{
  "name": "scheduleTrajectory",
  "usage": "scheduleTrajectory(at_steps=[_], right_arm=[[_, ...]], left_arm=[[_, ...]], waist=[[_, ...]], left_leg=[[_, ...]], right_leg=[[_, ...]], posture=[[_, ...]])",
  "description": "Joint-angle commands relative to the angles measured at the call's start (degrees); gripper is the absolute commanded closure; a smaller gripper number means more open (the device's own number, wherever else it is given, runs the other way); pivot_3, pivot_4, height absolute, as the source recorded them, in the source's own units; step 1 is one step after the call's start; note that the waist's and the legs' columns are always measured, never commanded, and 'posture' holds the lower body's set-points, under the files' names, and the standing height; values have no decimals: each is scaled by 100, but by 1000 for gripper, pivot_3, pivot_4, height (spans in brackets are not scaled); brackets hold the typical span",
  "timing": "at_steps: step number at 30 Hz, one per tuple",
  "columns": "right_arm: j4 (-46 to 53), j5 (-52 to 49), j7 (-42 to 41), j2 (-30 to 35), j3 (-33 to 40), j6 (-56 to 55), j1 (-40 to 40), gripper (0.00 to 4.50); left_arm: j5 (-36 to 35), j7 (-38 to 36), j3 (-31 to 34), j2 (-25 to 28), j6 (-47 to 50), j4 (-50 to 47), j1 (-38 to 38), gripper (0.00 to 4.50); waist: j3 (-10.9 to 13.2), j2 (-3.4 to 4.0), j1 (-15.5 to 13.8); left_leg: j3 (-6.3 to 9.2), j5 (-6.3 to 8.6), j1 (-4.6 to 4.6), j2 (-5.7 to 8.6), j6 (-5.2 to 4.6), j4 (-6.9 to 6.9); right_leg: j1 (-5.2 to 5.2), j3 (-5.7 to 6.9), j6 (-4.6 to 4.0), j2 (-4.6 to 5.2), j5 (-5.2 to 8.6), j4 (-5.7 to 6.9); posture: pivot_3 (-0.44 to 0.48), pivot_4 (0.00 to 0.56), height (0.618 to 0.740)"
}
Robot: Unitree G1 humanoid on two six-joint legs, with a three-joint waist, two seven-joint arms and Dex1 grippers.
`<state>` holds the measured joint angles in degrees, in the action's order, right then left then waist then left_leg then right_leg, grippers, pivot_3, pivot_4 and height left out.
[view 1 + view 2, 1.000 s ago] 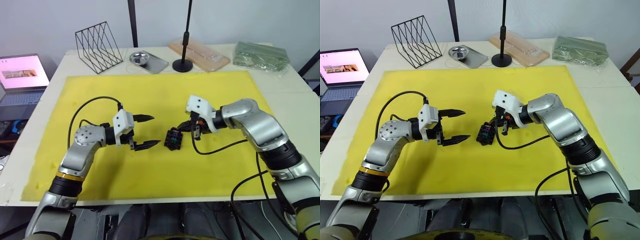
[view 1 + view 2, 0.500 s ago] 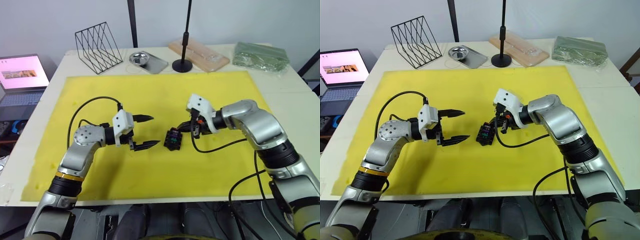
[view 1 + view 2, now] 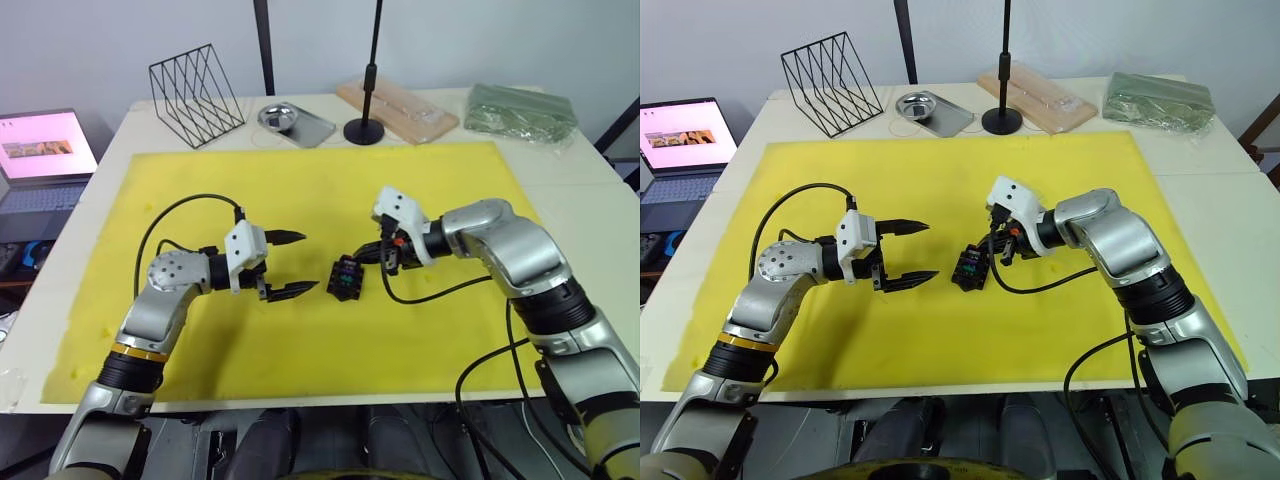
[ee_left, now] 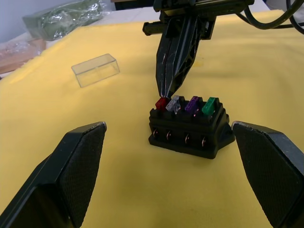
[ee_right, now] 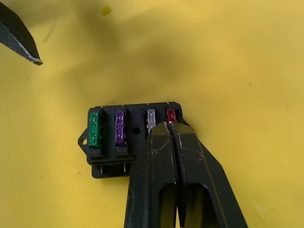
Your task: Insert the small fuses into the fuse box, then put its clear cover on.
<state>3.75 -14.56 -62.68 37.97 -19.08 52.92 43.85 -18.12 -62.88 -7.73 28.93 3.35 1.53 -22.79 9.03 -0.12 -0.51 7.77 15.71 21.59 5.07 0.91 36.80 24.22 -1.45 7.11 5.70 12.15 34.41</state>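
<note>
The black fuse box sits mid-mat on the yellow mat. A red fuse, a grey one, a purple one and a green one stand in a row in its top slots. My right gripper is shut, with its tips touching the red fuse from above and nothing held between them. To the left of the box, my left gripper hangs open and empty, pointing at it. The clear cover lies on the mat beyond the box.
Along the table's far edge stand a wire rack, a metal dish, a black stand base, a wooden board in a clear tray and a green bag. A laptop sits off the table's left.
</note>
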Motion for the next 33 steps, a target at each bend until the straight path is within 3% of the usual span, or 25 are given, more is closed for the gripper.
scheduleTrajectory(at_steps=[1, 11, 16, 20, 30, 33], right_arm=[[180, -108, -112, 36, -7, -122, -71, 4472], [1168, -714, 113, 289, 877, 201, -43, 4472], [1616, -568, 490, 629, 1449, -426, -533, 4472], [1664, -501, 1034, 724, 2263, -847, -1155, 3567], [1230, 114, 2081, 700, 3919, -2631, -3258, 25], [1008, 101, 2310, 481, 4171, -2977, -3650, 25]], left_arm=[[-76, -22, 136, 39, -84, -146, -35, 0], [-337, -205, 405, 280, 26, -191, -97, 0], [-620, -316, 767, 587, 233, -224, -181, 0], [-748, -207, 1147, 956, 651, -72, -159, 0], [-439, 460, 2203, 1291, 22, 990, 470, 0], [-381, 775, 2438, 1217, -208, 1255, 679, 0]], waist=[[0, 0, 2], [1, 1, -6], [1, 0, -20], [2, 0, -12], [2, 0, -16], [2, 0, -15]], left_leg=[[0, 0, 0, 0, 0, 0], [3, 0, 15, -1, 0, -1], [4, 0, 16, -1, 0, -1], [1, 0, 16, -1, 0, -1], [-3, 0, 12, -1, 0, -6], [-3, 0, 2, -2, 0, -8]], right_leg=[[0, 0, 0, 0, 0, 0], [16, 0, 0, 0, 0, 0], [14, 2, 0, 0, 0, -2], [14, 2, 0, 0, 0, 0], [13, -1, 0, 0, 0, -2], [5, -3, 0, 0, 0, 1]], posture=[[0, 150, 740], [0, 150, 740], [0, 150, 740], [0, 150, 740], [0, 150, 740], [0, 150, 740]])
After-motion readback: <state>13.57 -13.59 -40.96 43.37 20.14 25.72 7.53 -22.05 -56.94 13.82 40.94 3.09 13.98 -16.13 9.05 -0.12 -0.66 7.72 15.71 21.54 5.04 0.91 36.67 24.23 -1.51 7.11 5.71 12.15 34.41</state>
